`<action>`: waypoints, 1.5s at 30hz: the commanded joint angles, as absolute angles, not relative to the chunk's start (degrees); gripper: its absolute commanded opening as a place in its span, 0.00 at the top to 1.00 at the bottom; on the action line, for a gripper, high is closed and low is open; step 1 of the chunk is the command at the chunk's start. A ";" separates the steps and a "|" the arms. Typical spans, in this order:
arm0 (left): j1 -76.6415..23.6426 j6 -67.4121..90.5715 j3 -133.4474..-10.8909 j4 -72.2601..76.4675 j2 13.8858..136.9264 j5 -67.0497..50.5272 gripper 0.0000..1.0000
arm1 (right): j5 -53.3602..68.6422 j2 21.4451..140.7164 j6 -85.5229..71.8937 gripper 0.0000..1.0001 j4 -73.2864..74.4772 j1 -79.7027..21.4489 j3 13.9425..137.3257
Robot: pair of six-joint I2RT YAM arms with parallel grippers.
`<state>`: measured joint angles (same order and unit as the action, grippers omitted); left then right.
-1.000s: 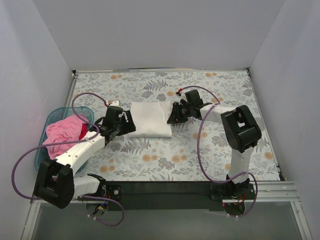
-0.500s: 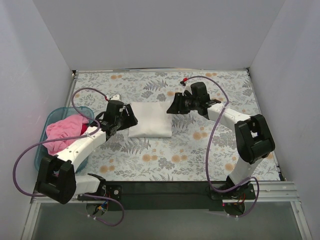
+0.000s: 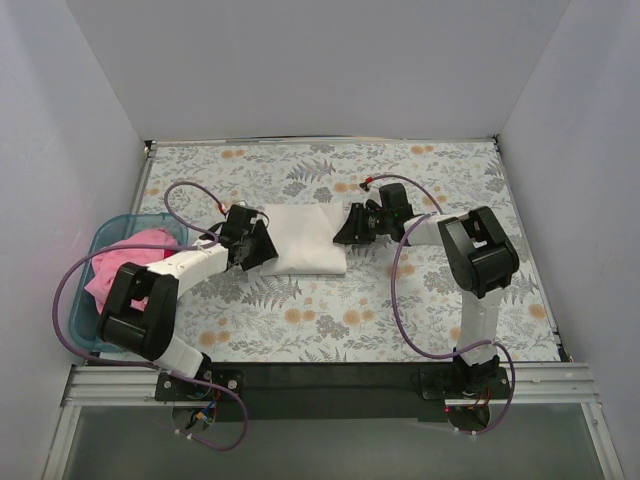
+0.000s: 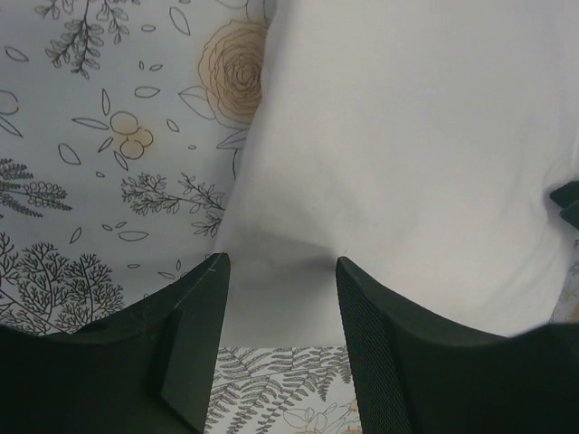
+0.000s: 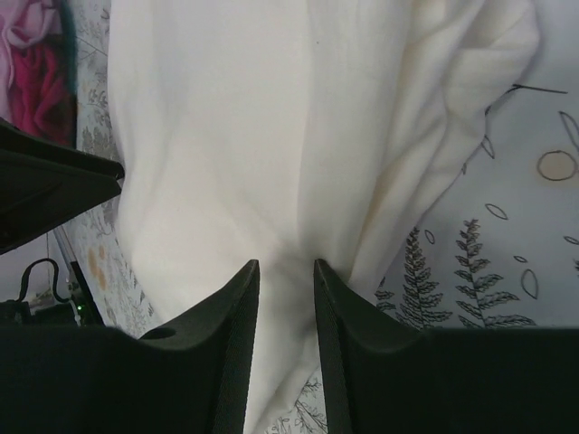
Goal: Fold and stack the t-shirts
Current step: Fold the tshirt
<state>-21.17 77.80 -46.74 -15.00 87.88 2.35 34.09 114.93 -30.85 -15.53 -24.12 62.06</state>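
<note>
The white t-shirt [image 3: 300,240] lies folded into a rectangle on the flowered table. My left gripper [image 3: 258,245] is at its left edge. In the left wrist view the left gripper [image 4: 280,262] is open, with the flat hem of the white t-shirt [image 4: 398,136] between its fingers. My right gripper [image 3: 345,232] is at the shirt's right edge. In the right wrist view the right gripper [image 5: 286,264] has its jaws close on a raised ridge of the white t-shirt [image 5: 235,117]. The pink t-shirt [image 3: 130,262] lies crumpled in the basket.
The teal basket [image 3: 88,300] stands at the table's left edge. White walls close in the table on three sides. Purple cables loop beside both arms. The black mounting rail [image 3: 330,375] runs along the near edge.
The right gripper rose off the shirt, then came back down onto its right edge. The left gripper slid further onto the left edge and its jaws narrowed.
</note>
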 commanded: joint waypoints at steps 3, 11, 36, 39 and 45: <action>-21.01 79.19 -44.21 -16.70 81.15 0.18 0.52 | 33.57 110.42 -27.60 0.67 -17.58 -22.32 57.57; -22.76 78.48 -47.37 -19.60 71.72 -4.48 0.49 | 37.00 98.89 -31.02 0.64 -18.01 -26.36 57.22; -28.21 85.70 -42.62 -10.71 81.66 -6.69 0.68 | 38.94 101.87 -37.26 0.71 -30.59 -23.20 42.79; -28.13 85.34 -43.77 -13.79 76.74 -3.79 0.65 | 38.06 99.84 -37.35 0.71 -29.80 -23.29 44.64; -22.96 85.69 -40.79 -13.80 76.55 -0.88 0.66 | 37.97 106.34 -37.88 0.69 -29.18 -22.06 50.09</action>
